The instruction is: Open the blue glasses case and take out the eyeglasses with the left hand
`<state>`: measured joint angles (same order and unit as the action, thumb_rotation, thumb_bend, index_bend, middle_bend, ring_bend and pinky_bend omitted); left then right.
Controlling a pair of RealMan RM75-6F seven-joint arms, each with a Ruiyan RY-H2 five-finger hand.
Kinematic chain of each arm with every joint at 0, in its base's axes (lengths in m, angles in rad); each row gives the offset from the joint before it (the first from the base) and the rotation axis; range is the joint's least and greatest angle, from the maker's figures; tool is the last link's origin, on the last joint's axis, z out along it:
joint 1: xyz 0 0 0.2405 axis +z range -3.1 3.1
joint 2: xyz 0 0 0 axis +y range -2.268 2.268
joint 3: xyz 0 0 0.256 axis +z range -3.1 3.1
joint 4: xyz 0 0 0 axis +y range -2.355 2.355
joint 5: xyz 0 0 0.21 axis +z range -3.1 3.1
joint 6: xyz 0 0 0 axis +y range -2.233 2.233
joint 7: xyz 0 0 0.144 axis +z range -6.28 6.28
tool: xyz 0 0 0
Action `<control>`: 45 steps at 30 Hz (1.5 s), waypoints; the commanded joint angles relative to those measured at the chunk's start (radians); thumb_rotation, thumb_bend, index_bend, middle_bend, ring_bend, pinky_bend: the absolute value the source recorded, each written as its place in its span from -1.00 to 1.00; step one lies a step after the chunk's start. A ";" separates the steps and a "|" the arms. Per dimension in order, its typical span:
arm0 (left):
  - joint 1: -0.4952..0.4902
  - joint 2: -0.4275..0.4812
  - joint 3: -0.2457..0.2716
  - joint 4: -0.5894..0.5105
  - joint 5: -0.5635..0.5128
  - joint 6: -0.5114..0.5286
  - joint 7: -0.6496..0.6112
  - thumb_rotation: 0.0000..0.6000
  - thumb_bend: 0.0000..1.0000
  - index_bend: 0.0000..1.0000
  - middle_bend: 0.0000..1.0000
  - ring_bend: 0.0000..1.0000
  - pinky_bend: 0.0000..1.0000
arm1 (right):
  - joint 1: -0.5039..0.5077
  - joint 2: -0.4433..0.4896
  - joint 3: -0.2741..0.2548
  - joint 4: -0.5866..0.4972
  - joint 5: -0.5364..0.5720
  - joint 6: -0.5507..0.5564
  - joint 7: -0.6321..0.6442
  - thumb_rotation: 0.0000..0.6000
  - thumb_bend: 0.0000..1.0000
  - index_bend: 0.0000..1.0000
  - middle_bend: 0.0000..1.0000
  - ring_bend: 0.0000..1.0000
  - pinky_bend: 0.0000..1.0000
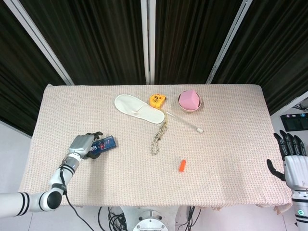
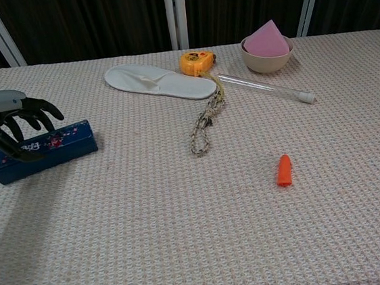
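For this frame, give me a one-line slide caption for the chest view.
Left hand curls over the closed blue floral glasses case on the beige woven tablecloth.

The left hand point(image 2: 7, 121) sits over the left end of the blue glasses case point(image 2: 43, 152), its dark fingers point(image 2: 34, 118) curled down onto the closed lid. The case lies flat on the woven counter point(image 2: 186, 238). Farther back lie a white slipper point(image 2: 160, 81), a yellow tape measure point(image 2: 197, 62), a clear tube point(image 2: 266, 87) and a bowl point(image 2: 267, 57) holding a pink block. A knotted rope point(image 2: 207, 124) lies mid-counter, with a small orange piece point(image 2: 284, 171) to its right.
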<state>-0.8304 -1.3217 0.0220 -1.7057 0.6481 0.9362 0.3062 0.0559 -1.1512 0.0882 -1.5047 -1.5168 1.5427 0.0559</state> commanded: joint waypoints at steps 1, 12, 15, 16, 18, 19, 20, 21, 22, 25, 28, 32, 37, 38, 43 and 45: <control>0.002 -0.001 -0.009 0.006 -0.010 -0.016 0.003 1.00 -0.43 -0.68 -0.51 -0.67 -0.34 | 0.000 0.000 0.000 0.001 0.001 -0.001 0.000 1.00 -0.39 -1.00 -1.00 -1.00 -1.00; 0.015 -0.003 -0.041 0.016 -0.008 -0.048 -0.013 1.00 -0.38 -0.68 -0.48 -0.65 -0.34 | 0.005 0.003 -0.008 0.008 -0.008 -0.011 0.004 1.00 -0.39 -1.00 -1.00 -1.00 -1.00; 0.017 -0.004 -0.044 0.023 -0.013 -0.059 -0.012 1.00 -0.36 -0.68 -0.48 -0.65 -0.34 | 0.005 0.003 -0.008 0.008 -0.008 -0.010 0.005 1.00 -0.39 -1.00 -1.00 -1.00 -1.00; 0.017 -0.005 -0.045 0.026 -0.016 -0.062 -0.011 1.00 -0.34 -0.68 -0.48 -0.65 -0.34 | 0.004 0.003 -0.008 0.009 -0.007 -0.011 0.005 1.00 -0.39 -1.00 -1.00 -1.00 -1.00; 0.018 -0.005 -0.045 0.029 -0.018 -0.066 -0.008 1.00 -0.33 -0.68 -0.48 -0.65 -0.34 | 0.005 0.004 -0.009 0.009 -0.005 -0.014 0.005 1.00 -0.39 -1.00 -1.00 -1.00 -1.00; 0.018 -0.006 -0.046 0.031 -0.019 -0.067 -0.007 1.00 -0.33 -0.68 -0.48 -0.65 -0.34 | 0.005 0.004 -0.009 0.009 -0.004 -0.016 0.005 1.00 -0.39 -1.00 -1.00 -1.00 -1.00; 0.019 -0.006 -0.048 0.032 -0.018 -0.067 -0.008 1.00 -0.32 -0.68 -0.48 -0.65 -0.34 | 0.005 0.003 -0.009 0.010 -0.004 -0.017 0.005 1.00 -0.39 -1.00 -1.00 -1.00 -1.00; 0.021 -0.007 -0.050 0.032 -0.017 -0.066 -0.010 1.00 -0.32 -0.68 -0.47 -0.64 -0.34 | 0.006 0.003 -0.010 0.010 -0.004 -0.017 0.004 1.00 -0.39 -1.00 -1.00 -1.00 -1.00; 0.022 -0.007 -0.052 0.033 -0.014 -0.067 -0.012 1.00 -0.31 -0.68 -0.45 -0.62 -0.33 | 0.006 0.003 -0.010 0.010 -0.004 -0.018 0.004 1.00 -0.39 -1.00 -1.00 -1.00 -1.00; 0.026 -0.007 -0.055 0.036 -0.002 -0.072 -0.017 1.00 -0.28 -0.65 -0.40 -0.58 -0.32 | 0.007 0.003 -0.010 0.009 -0.004 -0.020 0.003 1.00 -0.39 -1.00 -1.00 -1.00 -1.00; 0.027 -0.010 -0.054 0.043 -0.001 -0.079 -0.014 1.00 -0.26 -0.63 -0.34 -0.53 -0.31 | 0.007 0.005 -0.011 0.007 -0.002 -0.022 0.003 1.00 -0.39 -1.00 -1.00 -1.00 -1.00; 0.030 -0.013 -0.057 0.050 -0.004 -0.084 -0.016 1.00 -0.25 -0.62 -0.27 -0.46 -0.28 | 0.007 0.008 -0.010 0.007 0.001 -0.024 0.007 1.00 -0.39 -1.00 -1.00 -1.00 -1.00; 0.038 -0.016 -0.073 0.050 -0.007 -0.073 -0.031 1.00 -0.23 -0.59 -0.16 -0.36 -0.23 | 0.007 0.008 -0.010 0.008 -0.003 -0.020 0.011 1.00 -0.39 -1.00 -1.00 -1.00 -1.00; 0.042 -0.018 -0.079 0.049 -0.008 -0.069 -0.039 1.00 -0.22 -0.58 -0.14 -0.34 -0.21 | 0.007 0.008 -0.010 0.009 -0.004 -0.020 0.012 1.00 -0.39 -1.00 -1.00 -1.00 -1.00; 0.067 -0.016 -0.128 0.042 -0.030 -0.088 -0.131 1.00 -0.16 -0.49 -0.01 -0.22 -0.08 | 0.007 0.007 -0.011 0.012 -0.003 -0.020 0.014 1.00 -0.39 -1.00 -1.00 -1.00 -1.00; 0.075 -0.009 -0.144 0.041 -0.039 -0.110 -0.170 1.00 -0.15 -0.48 0.01 -0.20 -0.05 | 0.007 0.006 -0.011 0.013 -0.004 -0.019 0.015 1.00 -0.39 -1.00 -1.00 -1.00 -1.00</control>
<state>-0.7672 -1.3364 -0.1019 -1.6620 0.6208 0.8466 0.1695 0.0632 -1.1448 0.0772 -1.4918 -1.5208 1.5234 0.0704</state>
